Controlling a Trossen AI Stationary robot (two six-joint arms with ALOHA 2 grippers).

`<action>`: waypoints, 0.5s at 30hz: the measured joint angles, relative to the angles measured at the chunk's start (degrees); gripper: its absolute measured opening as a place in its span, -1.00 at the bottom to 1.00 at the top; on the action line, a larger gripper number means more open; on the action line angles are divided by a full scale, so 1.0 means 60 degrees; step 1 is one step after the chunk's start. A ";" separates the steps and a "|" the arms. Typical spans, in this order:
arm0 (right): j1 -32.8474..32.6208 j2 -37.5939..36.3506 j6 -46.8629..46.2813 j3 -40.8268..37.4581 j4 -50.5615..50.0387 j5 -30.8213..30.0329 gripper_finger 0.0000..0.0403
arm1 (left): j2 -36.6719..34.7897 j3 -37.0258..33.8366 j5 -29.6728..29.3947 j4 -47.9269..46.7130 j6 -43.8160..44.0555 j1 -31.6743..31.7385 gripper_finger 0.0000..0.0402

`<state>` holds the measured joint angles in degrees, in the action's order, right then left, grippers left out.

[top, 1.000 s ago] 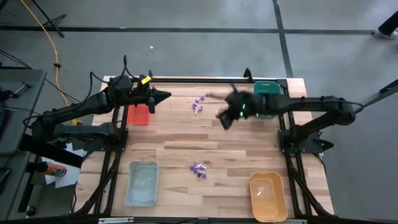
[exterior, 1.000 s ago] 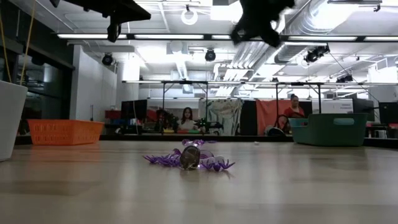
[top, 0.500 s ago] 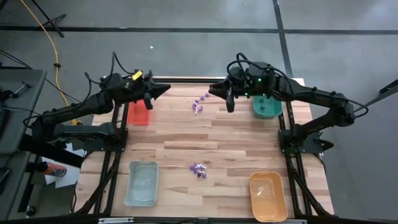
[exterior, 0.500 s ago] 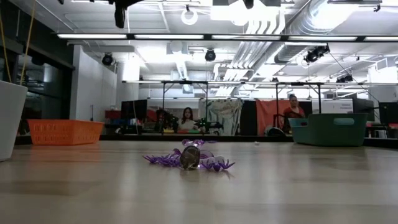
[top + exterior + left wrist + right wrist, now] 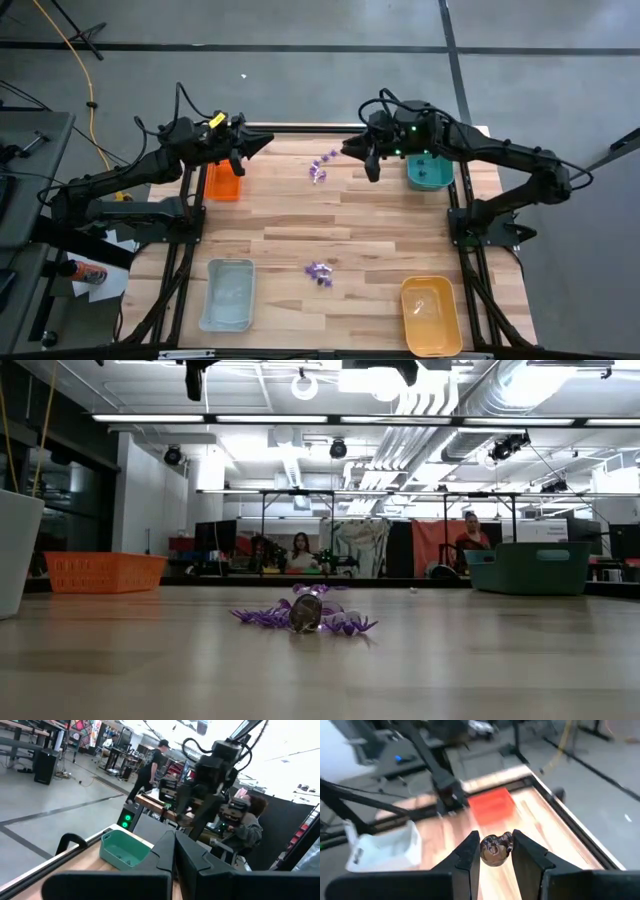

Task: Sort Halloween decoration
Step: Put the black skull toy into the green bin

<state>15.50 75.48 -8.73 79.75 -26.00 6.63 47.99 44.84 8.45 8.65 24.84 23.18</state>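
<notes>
Left to right: left gripper (image 5: pixel 262 146) closed, empty, above red tray (image 5: pixel 222 184); purple decoration clusters (image 5: pixel 322 167) unsorted on table (image 5: pixel 380 230); right gripper (image 5: pixel 362 160) clamping one dark round piece (image 5: pixel 495 849) near green tray (image 5: pixel 428 172). Sorting barely begun.

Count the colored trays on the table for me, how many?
4: red tray at the far left, green tray far right, pale blue tray near left, orange tray near right. None seems hidden.
</notes>
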 joint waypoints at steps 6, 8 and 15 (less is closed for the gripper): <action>0.0999 0.0145 0.0028 -0.0026 -0.3542 -0.0615 -0.59 | 0.0000 0.0000 0.0004 -0.0331 0.0000 0.0000 -1.00; 0.1372 0.0123 0.0032 -0.0467 -0.4144 -0.0901 -0.59 | 0.0000 0.0000 0.0004 -0.0505 0.0000 0.0000 -1.00; 0.2680 -0.0915 -0.1558 -0.3972 -0.3983 -0.1294 -0.59 | 0.0000 0.0000 0.0005 -0.0745 0.0000 -0.0004 -1.00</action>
<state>31.58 69.99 -18.08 55.91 -49.89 -1.13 47.99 44.84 8.48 4.18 24.84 23.16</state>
